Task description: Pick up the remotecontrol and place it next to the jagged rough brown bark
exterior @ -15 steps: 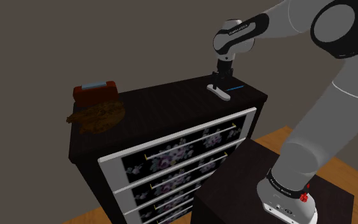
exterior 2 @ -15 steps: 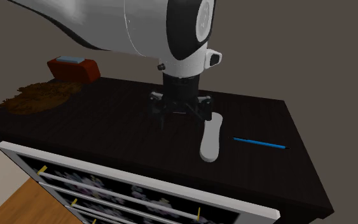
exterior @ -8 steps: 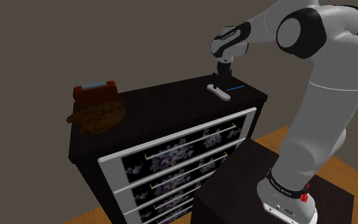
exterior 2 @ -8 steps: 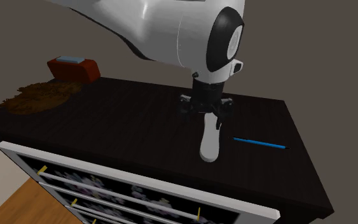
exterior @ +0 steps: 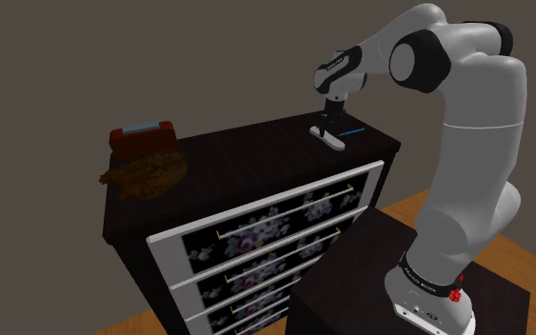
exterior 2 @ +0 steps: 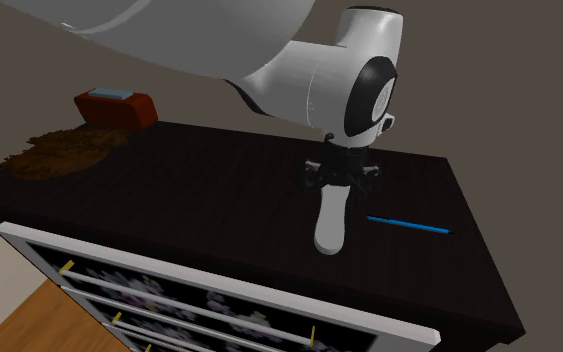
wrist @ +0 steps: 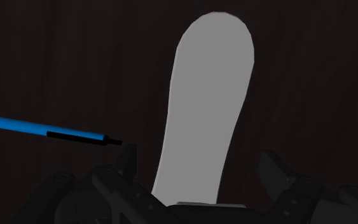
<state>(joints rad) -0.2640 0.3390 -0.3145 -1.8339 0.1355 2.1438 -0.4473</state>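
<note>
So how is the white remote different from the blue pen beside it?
The remote is pale grey-white, the pen bright blue with a black tip. The remote is wide, flat and round-ended; the pen is a thin stick. In the second exterior view the remote runs front to back, the pen side to side. Both lie flat on the dark dresser top, not touching.

Shoulder view far beside stand [exterior: 351, 285], second exterior near, both over dresser top [exterior 2: 199, 180]
</note>
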